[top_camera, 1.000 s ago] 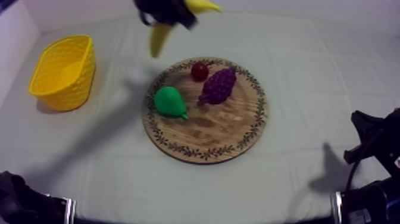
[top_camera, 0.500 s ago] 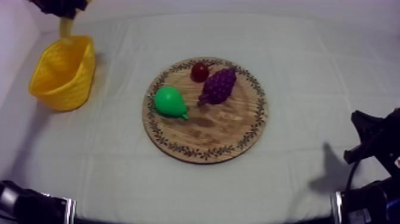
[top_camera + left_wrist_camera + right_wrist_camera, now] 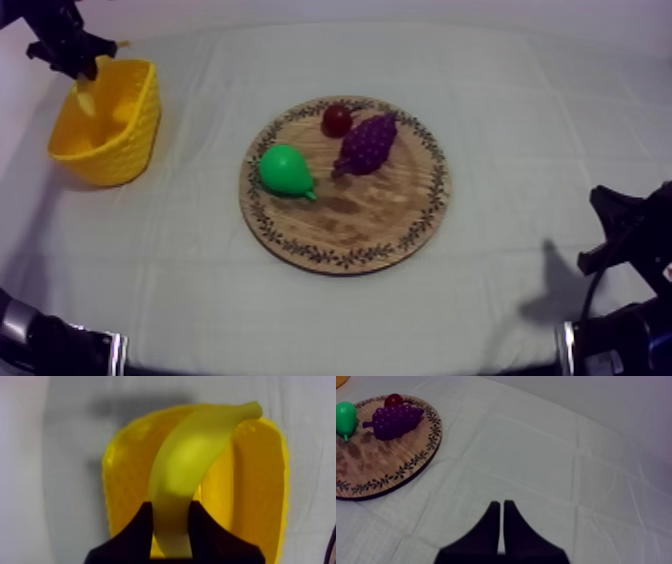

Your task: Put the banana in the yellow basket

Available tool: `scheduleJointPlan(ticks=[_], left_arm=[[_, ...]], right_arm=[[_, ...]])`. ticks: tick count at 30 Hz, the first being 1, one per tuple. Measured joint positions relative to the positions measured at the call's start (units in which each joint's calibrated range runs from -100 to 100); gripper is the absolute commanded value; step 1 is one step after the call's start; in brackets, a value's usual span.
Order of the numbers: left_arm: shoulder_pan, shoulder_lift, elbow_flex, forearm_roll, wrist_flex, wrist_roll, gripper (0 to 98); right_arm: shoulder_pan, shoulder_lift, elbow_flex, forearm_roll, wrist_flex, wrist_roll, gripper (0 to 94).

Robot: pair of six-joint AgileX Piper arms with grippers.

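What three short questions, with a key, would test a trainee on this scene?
1. True or false: the left gripper holds the banana over the yellow basket.
2. Choose one. The fingers of the right gripper are: A) wide open; B) shut on nothing; C) shut on the banana.
3. Which fruits lie on the wooden board?

Key:
1. True.
2. B.
3. The pear, the bunch of grapes and the small red fruit.
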Motion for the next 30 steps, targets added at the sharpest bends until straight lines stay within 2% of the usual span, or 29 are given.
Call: scheduleJointPlan(ticks=[15,18,24,30], left_arm=[[-0.1,5.11,9.41,1.99,-6.74,2.52,18.7],[-0.05,5.64,10.3,2.27,-7.56,2.65,21.5],[-0.07,5.76,10.74,4.13,-8.76,1.7,30.3],[0.1,5.65,10.74,4.41,-9.36,1.46,36.2]], right_arm=[[0.0,0.0,0.0,0.0,0.0,0.04,0.5],[0.0,0.0,0.0,0.0,0.0,0.04,0.5],[0.0,0.0,0.0,0.0,-0.16,0.04,0.5],[0.0,0.0,0.0,0.0,-0.01,0.04,0.5]])
